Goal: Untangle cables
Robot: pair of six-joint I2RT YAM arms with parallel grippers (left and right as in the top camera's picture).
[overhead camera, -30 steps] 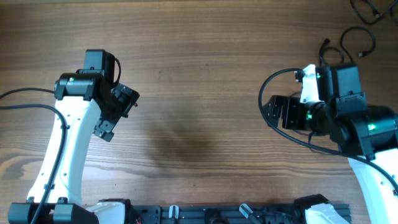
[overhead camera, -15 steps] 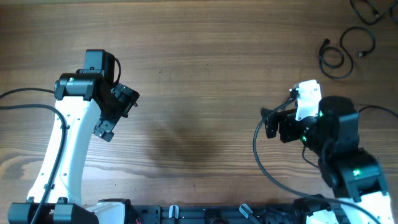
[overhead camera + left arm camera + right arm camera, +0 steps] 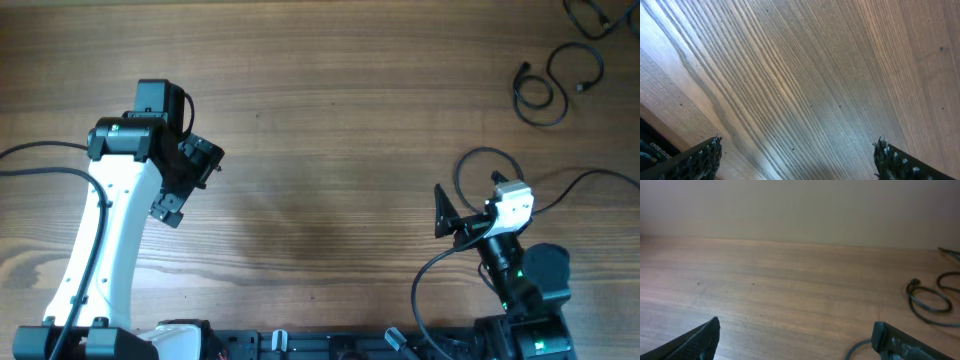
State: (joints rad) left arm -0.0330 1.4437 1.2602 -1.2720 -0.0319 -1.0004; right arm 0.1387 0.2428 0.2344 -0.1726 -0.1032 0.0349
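Thin black cables lie at the table's far right corner: one small coil, a loose loop beside it, and another cord at the top edge. The coil also shows far off in the right wrist view. My right gripper is open and empty, drawn back near the front edge, right by a loop of black cable; its fingers show wide apart in the right wrist view. My left gripper is open and empty over bare wood at the left; the left wrist view shows only tabletop.
The wooden table fills the view. My right arm's own thicker black wire loops over the table beside its wrist. A dark rail runs along the front edge.
My right arm has pulled back from beside the far cables toward the front edge, and the small coil is now fully uncovered. The left arm has not moved.
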